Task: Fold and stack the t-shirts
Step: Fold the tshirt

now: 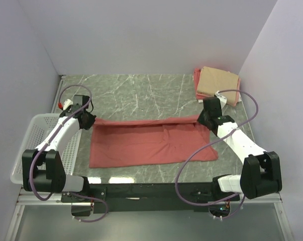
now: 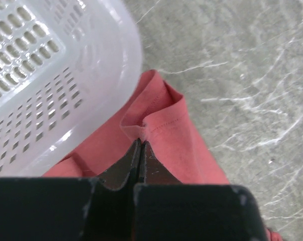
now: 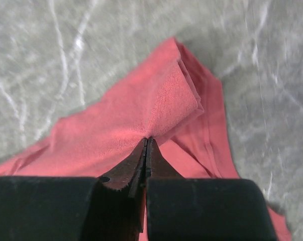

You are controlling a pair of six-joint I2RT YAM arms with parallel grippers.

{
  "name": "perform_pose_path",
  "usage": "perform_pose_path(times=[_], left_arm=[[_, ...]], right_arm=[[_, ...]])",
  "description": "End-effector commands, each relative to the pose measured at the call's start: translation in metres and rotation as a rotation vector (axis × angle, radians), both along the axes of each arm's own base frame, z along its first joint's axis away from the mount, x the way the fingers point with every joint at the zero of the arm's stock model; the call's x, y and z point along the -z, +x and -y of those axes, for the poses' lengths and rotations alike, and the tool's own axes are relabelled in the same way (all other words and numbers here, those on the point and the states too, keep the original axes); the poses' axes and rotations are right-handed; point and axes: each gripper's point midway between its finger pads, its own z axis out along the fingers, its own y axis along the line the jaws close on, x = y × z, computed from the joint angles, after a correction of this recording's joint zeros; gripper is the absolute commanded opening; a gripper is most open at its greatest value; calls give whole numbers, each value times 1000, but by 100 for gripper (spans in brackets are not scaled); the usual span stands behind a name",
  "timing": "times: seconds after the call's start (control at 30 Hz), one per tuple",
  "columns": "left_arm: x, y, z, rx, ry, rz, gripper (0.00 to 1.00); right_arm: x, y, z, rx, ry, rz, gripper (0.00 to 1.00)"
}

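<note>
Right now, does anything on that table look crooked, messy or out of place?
Nothing spilled or damaged. The salmon-red t-shirt lies partly folded with rumpled far corners, only because the left gripper and right gripper each pinch one. In the far right corner, the tan t-shirt sits slightly off the pink one beneath.

Grey marble table (image 1: 141, 95), lavender walls (image 1: 151, 35)

The tan t-shirt (image 1: 219, 83) hides most of the pink t-shirt (image 1: 196, 83) lying beneath it.
</note>
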Motion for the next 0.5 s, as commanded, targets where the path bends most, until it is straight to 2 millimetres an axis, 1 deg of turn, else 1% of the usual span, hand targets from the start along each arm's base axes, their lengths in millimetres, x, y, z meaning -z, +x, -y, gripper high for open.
perform_pose_path(times=[0.0, 0.07, 0.1, 0.17, 0.2, 0.3, 0.47], left_arm=[[5, -12, -3, -24, -5, 9, 1], [9, -16, -3, -32, -13, 13, 1], [14, -22, -3, -32, -14, 6, 1], [18, -27, -3, -36, -16, 2, 1], [20, -30, -3, -37, -17, -2, 1], [27, -37, -3, -43, -26, -4, 1], [35, -43, -3, -46, -24, -16, 1]], right_arm=[[5, -8, 5, 33, 12, 19, 0], [8, -12, 0, 24, 41, 24, 0], [17, -18, 0, 23, 46, 9, 0], [21, -20, -3, 18, 69, 14, 0], [27, -24, -3, 14, 70, 1, 0], [38, -29, -6, 7, 87, -20, 0], [44, -31, -14, -7, 128, -20, 0]])
